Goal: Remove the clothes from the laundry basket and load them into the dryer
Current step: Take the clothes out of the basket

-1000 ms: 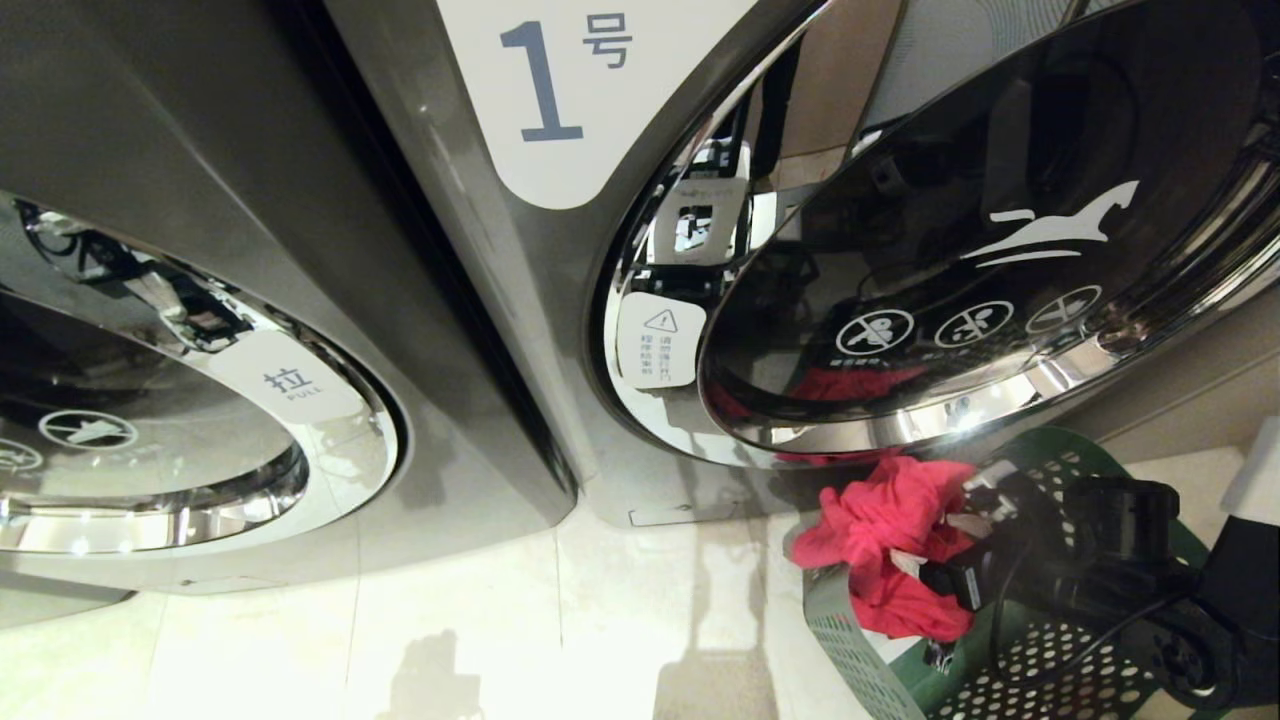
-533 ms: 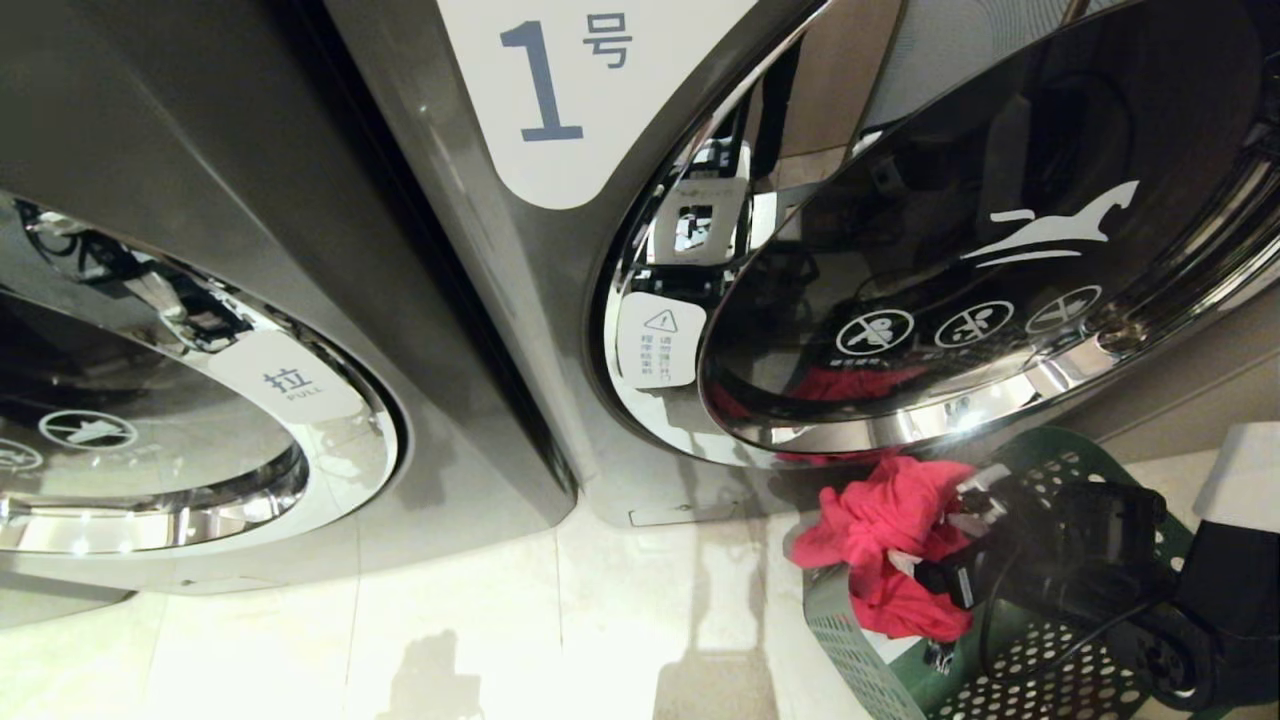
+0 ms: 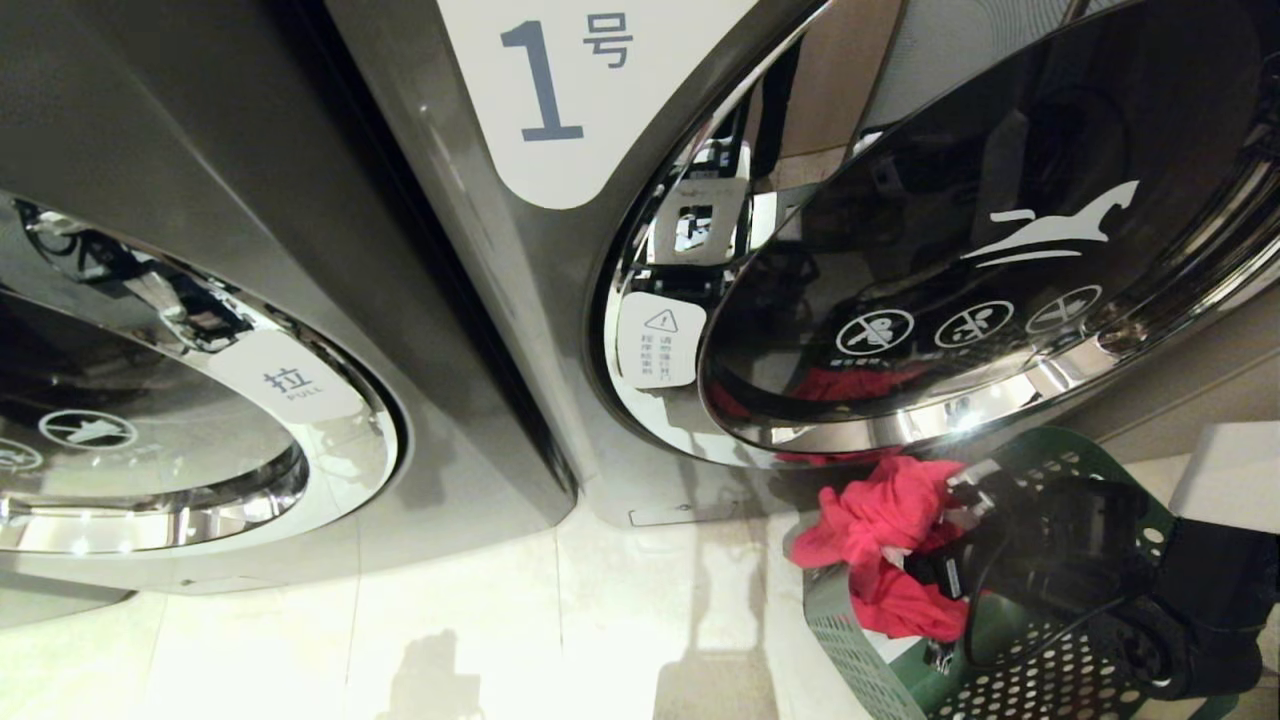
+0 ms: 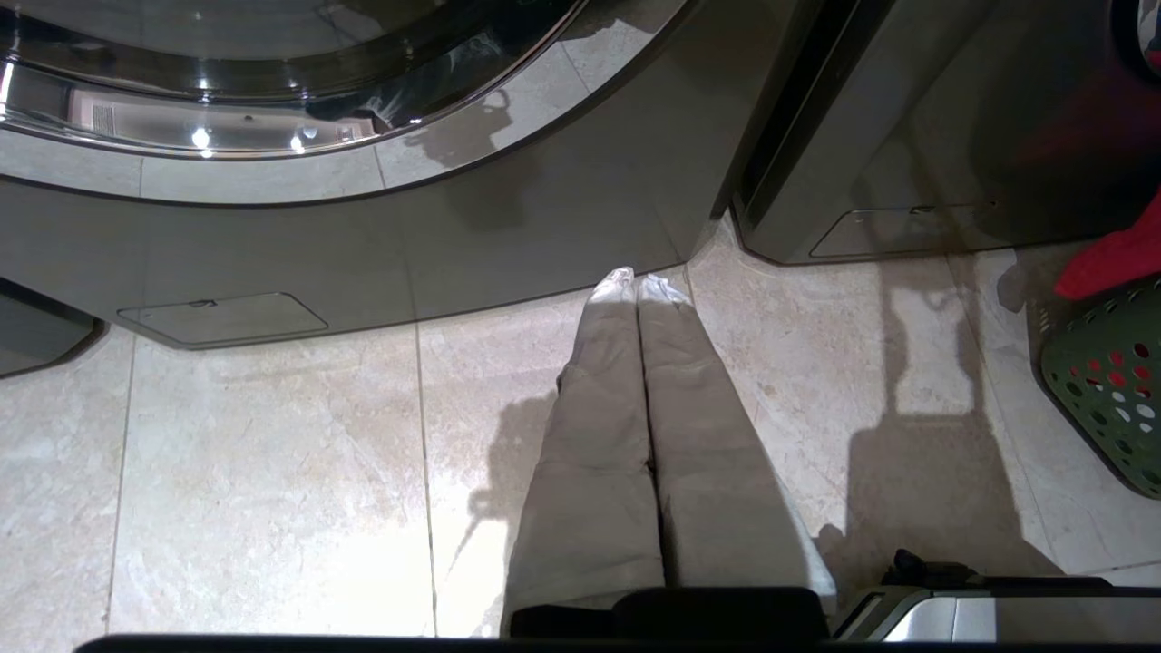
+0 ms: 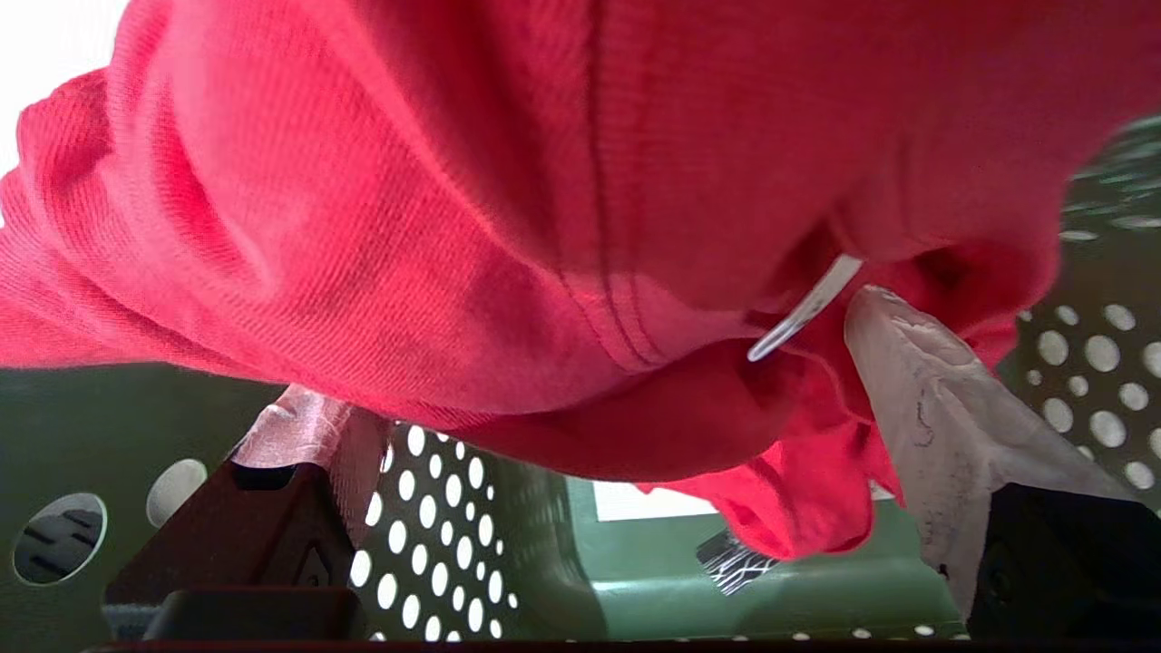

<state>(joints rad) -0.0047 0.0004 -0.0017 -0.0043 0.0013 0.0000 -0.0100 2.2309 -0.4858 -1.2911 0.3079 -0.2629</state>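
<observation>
- Reaching our right gripper [image 3: 962, 530] into the laundry basket [image 3: 1060, 690], jaws spread wide around the red garment [image 3: 880, 520], ready to clamp.
- Garment drapes the basket's rim, below the dryer door [image 3: 960, 250].
- Left gripper [image 4: 635, 288] pinched closed, parked well left of the basket.

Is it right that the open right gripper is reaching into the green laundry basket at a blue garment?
Not quite: the garment is red, as the head view shows. The open right gripper is at it in the green laundry basket.
</observation>
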